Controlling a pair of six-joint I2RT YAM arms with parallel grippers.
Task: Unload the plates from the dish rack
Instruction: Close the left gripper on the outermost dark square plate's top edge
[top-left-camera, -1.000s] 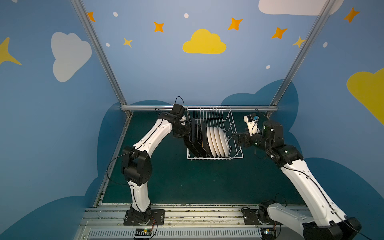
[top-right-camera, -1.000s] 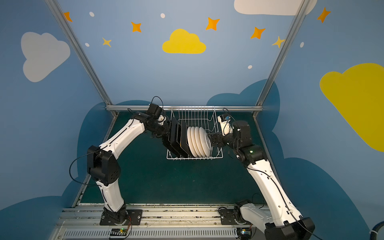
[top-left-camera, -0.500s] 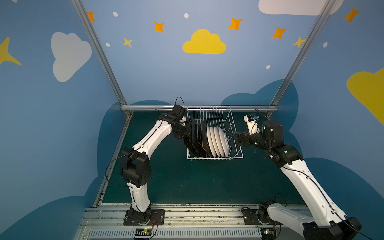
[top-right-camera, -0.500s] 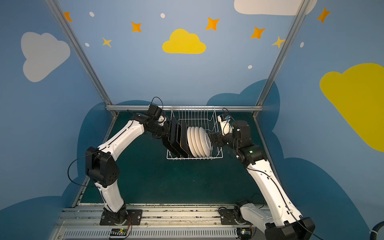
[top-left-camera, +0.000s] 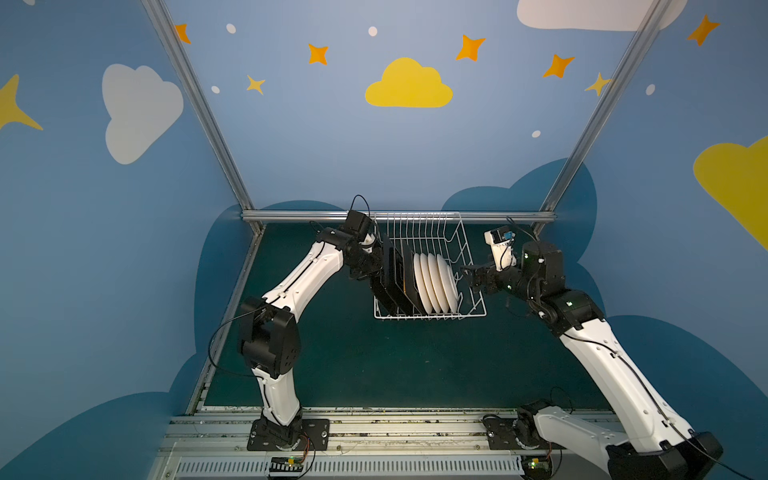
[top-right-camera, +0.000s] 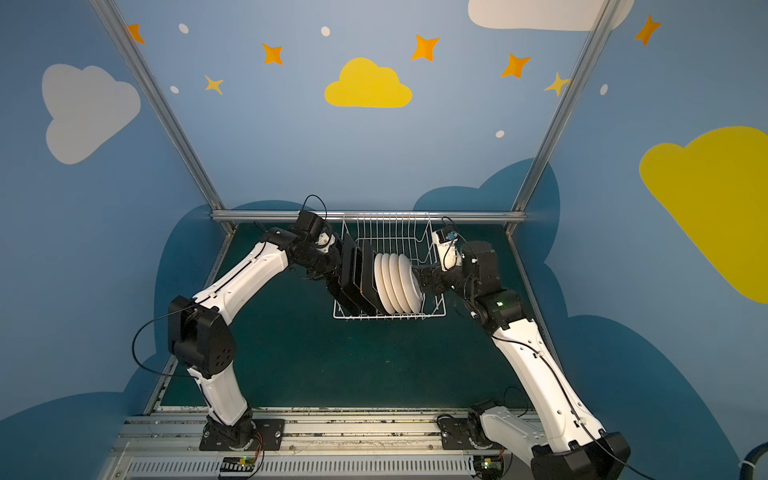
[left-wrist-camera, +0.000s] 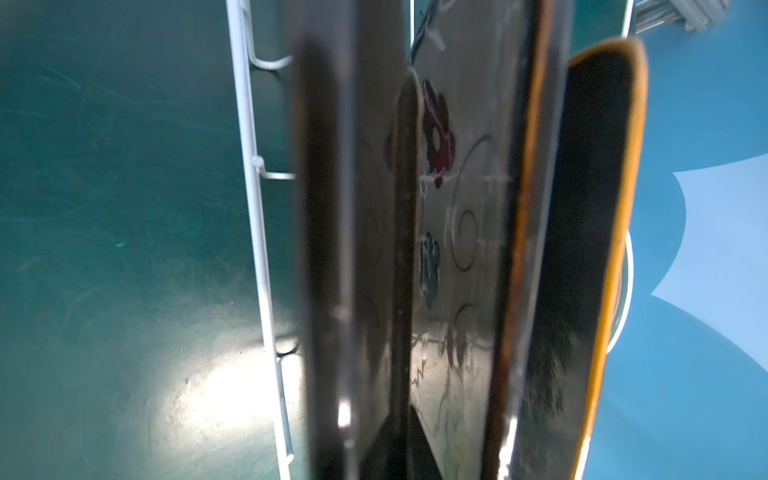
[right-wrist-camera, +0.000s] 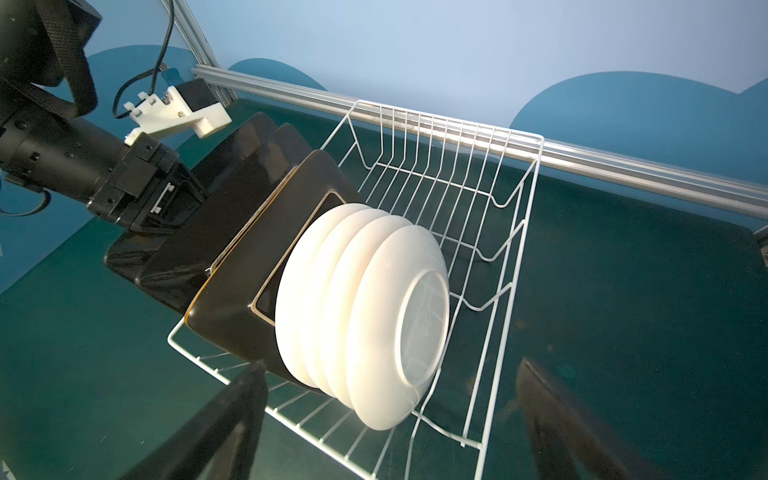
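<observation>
Nothing unloaded yet: four square plates (right-wrist-camera: 232, 266) and four round plates (right-wrist-camera: 374, 299) stand on edge in the dish rack (right-wrist-camera: 449, 119). Step, by my read: first pick. Your left gripper (right-wrist-camera: 178, 199) straddles the second square plate from the outside at its rim; clamped or not, cannot tell. Your right gripper (top-left-camera: 467, 277) hangs wide open, empty, beside the rack. Next: confirm hold, then lift straight up and clear.
</observation>
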